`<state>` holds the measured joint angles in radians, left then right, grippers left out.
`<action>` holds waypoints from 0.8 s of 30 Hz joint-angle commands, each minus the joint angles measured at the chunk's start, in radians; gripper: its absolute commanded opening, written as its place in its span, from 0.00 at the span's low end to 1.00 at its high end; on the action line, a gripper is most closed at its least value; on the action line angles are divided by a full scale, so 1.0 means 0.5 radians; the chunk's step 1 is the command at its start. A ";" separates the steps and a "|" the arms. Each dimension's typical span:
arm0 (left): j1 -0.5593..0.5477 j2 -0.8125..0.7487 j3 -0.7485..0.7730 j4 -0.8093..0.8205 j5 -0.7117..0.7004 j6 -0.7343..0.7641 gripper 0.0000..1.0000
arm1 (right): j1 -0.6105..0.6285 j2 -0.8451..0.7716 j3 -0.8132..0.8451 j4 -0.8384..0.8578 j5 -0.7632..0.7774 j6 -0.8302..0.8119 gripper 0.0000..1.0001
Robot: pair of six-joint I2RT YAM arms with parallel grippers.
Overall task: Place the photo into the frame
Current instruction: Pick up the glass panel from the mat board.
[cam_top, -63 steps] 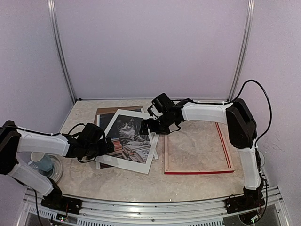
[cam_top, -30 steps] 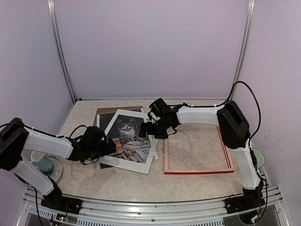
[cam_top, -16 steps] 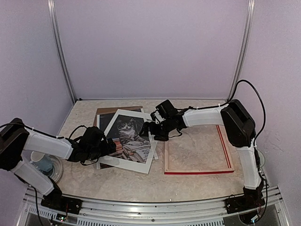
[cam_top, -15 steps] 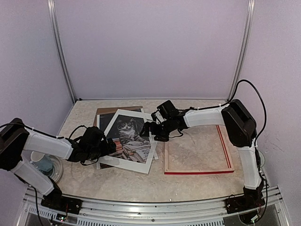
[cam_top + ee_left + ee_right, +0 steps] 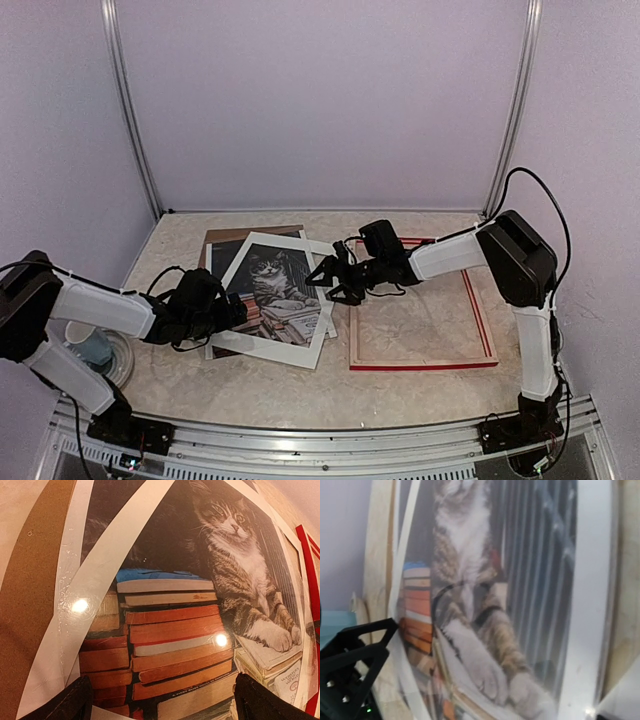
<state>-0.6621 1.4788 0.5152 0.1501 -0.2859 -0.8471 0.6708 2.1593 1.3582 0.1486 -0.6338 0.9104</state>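
Note:
The photo (image 5: 275,285), a tabby cat among stacked books, lies face up at centre-left under a tilted white mat (image 5: 265,348). It fills the left wrist view (image 5: 200,580) and the right wrist view (image 5: 470,580). The frame (image 5: 420,366) lies flat to the right with its pale back up and its red edge showing. The table shows through its opening. My left gripper (image 5: 238,312) is open, low over the photo's left side (image 5: 165,705). My right gripper (image 5: 325,280) is open at the photo's right edge, between photo and frame.
A brown backing board (image 5: 225,238) lies under the photo and mat and also shows in the left wrist view (image 5: 30,580). A blue cup (image 5: 92,348) stands on a plate (image 5: 120,365) at the far left. Purple walls enclose the table.
My right gripper has dropped slightly nearer along the photo's right edge. The left arm, photo, mat and frame have not moved.

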 commanded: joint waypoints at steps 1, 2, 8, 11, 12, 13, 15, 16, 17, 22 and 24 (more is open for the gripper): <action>-0.010 0.059 -0.040 -0.162 0.105 -0.032 0.98 | -0.007 -0.064 -0.041 0.104 -0.131 0.062 0.91; -0.010 0.054 -0.042 -0.165 0.105 -0.032 0.98 | -0.010 -0.078 -0.045 0.093 -0.124 0.057 0.90; -0.010 0.049 -0.035 -0.169 0.105 -0.029 0.98 | -0.027 -0.112 -0.047 0.069 -0.121 0.020 0.87; -0.010 0.052 -0.033 -0.170 0.109 -0.032 0.98 | -0.029 -0.094 -0.043 0.095 -0.152 0.036 0.82; -0.010 0.054 -0.031 -0.171 0.111 -0.033 0.98 | -0.029 -0.084 -0.043 0.115 -0.182 0.045 0.81; -0.010 0.055 -0.029 -0.171 0.116 -0.035 0.98 | -0.029 -0.070 -0.043 0.134 -0.197 0.059 0.79; -0.010 0.052 -0.026 -0.171 0.118 -0.036 0.98 | -0.032 -0.051 -0.048 0.183 -0.249 0.091 0.72; -0.010 0.048 -0.023 -0.174 0.115 -0.036 0.98 | -0.031 -0.038 -0.053 0.213 -0.269 0.109 0.67; -0.010 0.045 -0.024 -0.176 0.117 -0.034 0.98 | -0.032 -0.030 -0.057 0.237 -0.286 0.134 0.62; -0.010 0.026 -0.033 -0.181 0.116 -0.042 0.98 | -0.033 -0.019 -0.063 0.268 -0.306 0.163 0.52; -0.010 0.022 -0.036 -0.181 0.113 -0.042 0.98 | -0.030 -0.016 -0.060 0.254 -0.309 0.157 0.51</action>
<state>-0.6621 1.4776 0.5156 0.1493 -0.2855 -0.8467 0.6563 2.1487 1.3392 0.2394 -0.7502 0.9802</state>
